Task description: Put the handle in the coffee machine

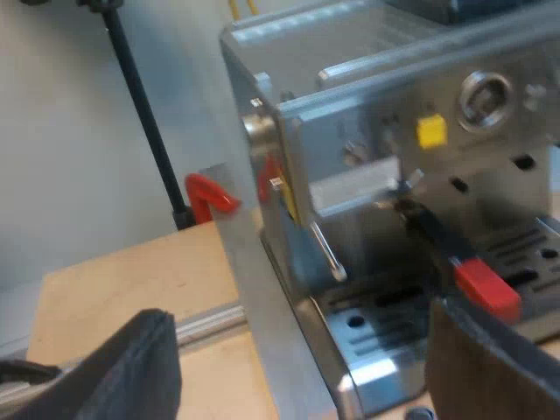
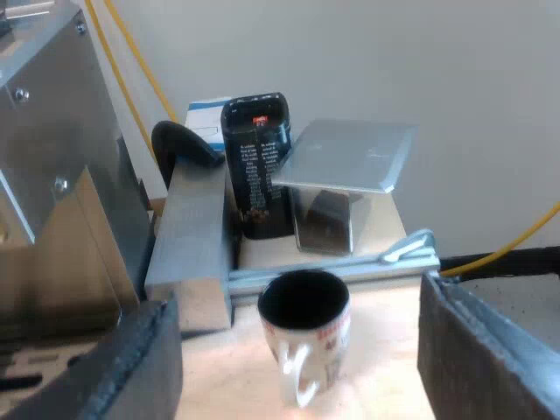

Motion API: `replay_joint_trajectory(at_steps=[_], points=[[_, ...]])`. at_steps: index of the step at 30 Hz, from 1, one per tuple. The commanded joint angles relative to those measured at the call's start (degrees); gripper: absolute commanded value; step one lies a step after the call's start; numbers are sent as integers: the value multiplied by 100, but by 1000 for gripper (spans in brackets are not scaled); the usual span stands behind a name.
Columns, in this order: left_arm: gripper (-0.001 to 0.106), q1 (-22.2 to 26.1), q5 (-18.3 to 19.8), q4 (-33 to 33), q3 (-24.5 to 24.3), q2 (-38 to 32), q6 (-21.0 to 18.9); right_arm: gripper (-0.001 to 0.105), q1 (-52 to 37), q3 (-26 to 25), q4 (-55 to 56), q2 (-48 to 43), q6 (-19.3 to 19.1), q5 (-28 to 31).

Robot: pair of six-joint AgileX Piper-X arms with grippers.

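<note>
The steel espresso machine (image 1: pixel 385 114) stands close before my left gripper (image 1: pixel 306 381). The holder's dark handle (image 1: pixel 427 229) sticks out from under the machine's front, above the drip tray (image 1: pixel 385 324), and its red end (image 1: pixel 486 290) points toward me. My left gripper is open with nothing between its fingers (image 1: pixel 131 367), and one finger is just below the red end. In the right wrist view my right gripper (image 2: pixel 302 385) is open over a white mug (image 2: pixel 304 337) with red print, which stands upright between the fingers without touching them.
A red clamp (image 1: pixel 210 194) and a black pole (image 1: pixel 144 114) stand beside the machine on the wooden table (image 1: pixel 131 271). Behind the mug are a black bag (image 2: pixel 258 166), a metal stand (image 2: pixel 346 157), an aluminium block (image 2: pixel 188 245) and the machine's side (image 2: pixel 52 175).
</note>
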Motion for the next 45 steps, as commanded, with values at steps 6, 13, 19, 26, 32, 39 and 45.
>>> replay_joint_trajectory(at_steps=[6,13,19,26,32,39,45], points=[[62,5,25,1112,85,-1184,447,60,-19,-42,954,-421,-92,52],[62,46,-30,1925,121,-1246,391,60,-19,83,634,-461,-92,-72],[62,59,-101,587,431,-1246,-333,60,-19,318,-231,-437,-92,-286],[62,-227,-369,-1084,1258,-1156,-754,60,-19,785,-1316,-440,-92,-286],[62,-446,-525,-1305,1861,-1144,-754,60,-19,1084,-1318,-440,-92,-286],[62,-550,-840,-1305,2280,-1144,-733,60,-19,1346,-662,-435,-92,-286],[62,-550,-929,-1280,2538,-1144,-714,60,-19,1375,223,-435,-92,-267]])
